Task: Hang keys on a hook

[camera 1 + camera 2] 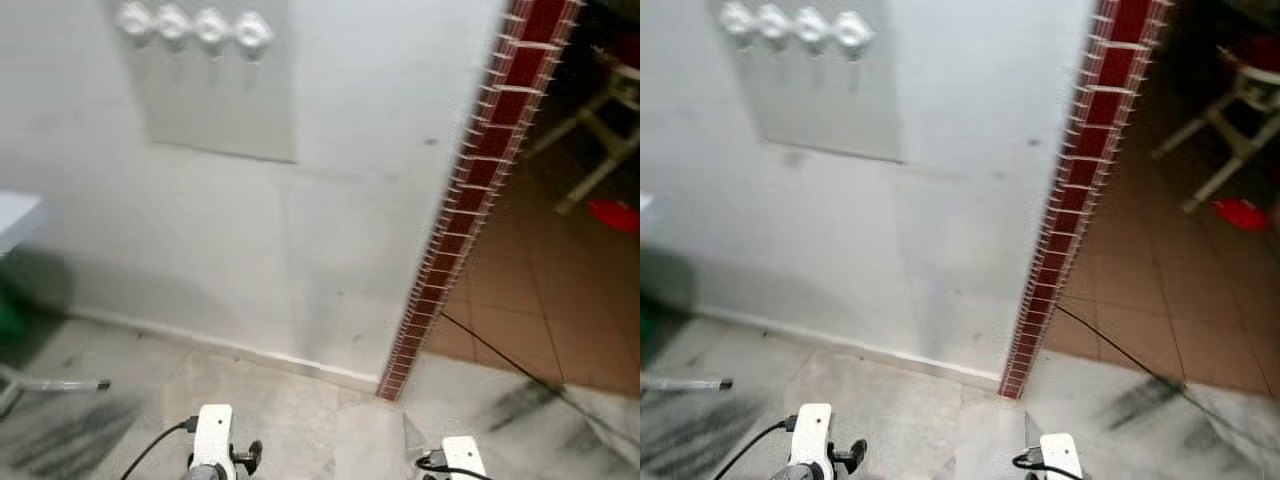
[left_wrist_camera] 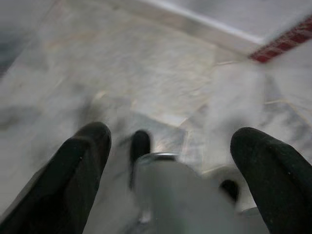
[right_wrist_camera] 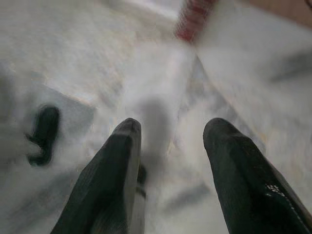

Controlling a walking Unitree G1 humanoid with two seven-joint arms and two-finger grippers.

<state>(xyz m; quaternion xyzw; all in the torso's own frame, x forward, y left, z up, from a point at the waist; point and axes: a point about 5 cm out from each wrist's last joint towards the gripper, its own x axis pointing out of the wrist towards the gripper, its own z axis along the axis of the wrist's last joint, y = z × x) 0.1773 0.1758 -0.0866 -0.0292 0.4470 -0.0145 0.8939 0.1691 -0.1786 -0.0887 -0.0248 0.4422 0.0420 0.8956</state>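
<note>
A grey panel (image 1: pixel 220 100) on the white wall carries a row of several white hooks (image 1: pixel 192 25), high at the upper left. Both arms hang low over the marble floor, the left arm (image 1: pixel 213 432) and right arm (image 1: pixel 462 455) at the bottom edge. In the left wrist view my left gripper (image 2: pixel 173 134) is open, its fingers wide apart above the floor and a blurred silver part of the robot. In the right wrist view my right gripper (image 3: pixel 173 124) is open too, with only blurred floor between its fingers (image 3: pixel 122 161).
A red-tiled wall edge (image 1: pixel 480 170) ends the white wall on the right; past it lie a terracotta floor, white chair legs (image 1: pixel 600 130) and a red object (image 1: pixel 612 213). A black cable (image 1: pixel 500 350) crosses the floor. A white tabletop corner (image 1: pixel 15 215) and metal leg (image 1: pixel 60 383) stand left.
</note>
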